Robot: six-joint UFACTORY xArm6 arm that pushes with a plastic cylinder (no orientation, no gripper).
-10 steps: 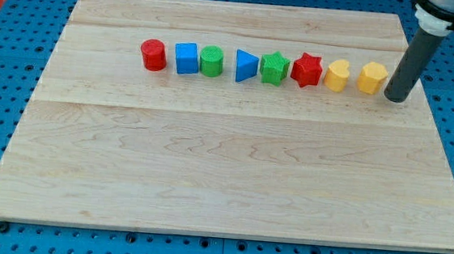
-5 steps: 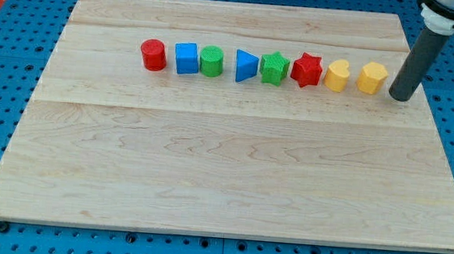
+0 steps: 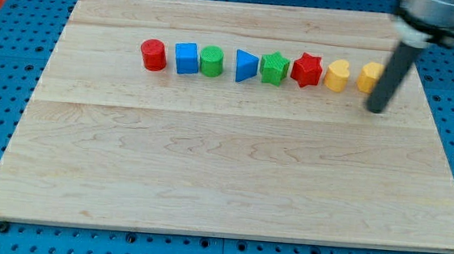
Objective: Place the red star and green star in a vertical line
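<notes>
**A:** How far along are you with lining up the two stars?

**B:** By my reckoning, nothing is done yet. The red star (image 3: 306,70) and the green star (image 3: 275,67) sit side by side in the row, nearly touching, level with each other across the wooden board (image 3: 207,174). A vertical line means one above the other, so one of them has to leave the row altogether.

**A:** Where are they from your tip?

**B:** Both lie toward the view's left of my tip (image 3: 377,108) and a little toward the view's top. The red star is the nearer; the green star is just beyond it. Two yellow blocks stand between us: the first yellow block (image 3: 337,75) next to the red star, then the second yellow block (image 3: 369,76), which my rod partly hides.

**A:** Are you touching anything? Holding anything?

**B:** I have no jaws to open or close, only a bare rod, so I grasp nothing. My tip rests on bare wood just below the second yellow block. The rod is blurred, and I cannot tell whether it brushes that block.

**A:** What is left?

**B:** I judge I must get round the yellow blocks, then push one star out of the row until it sits directly above or below the other.
</notes>
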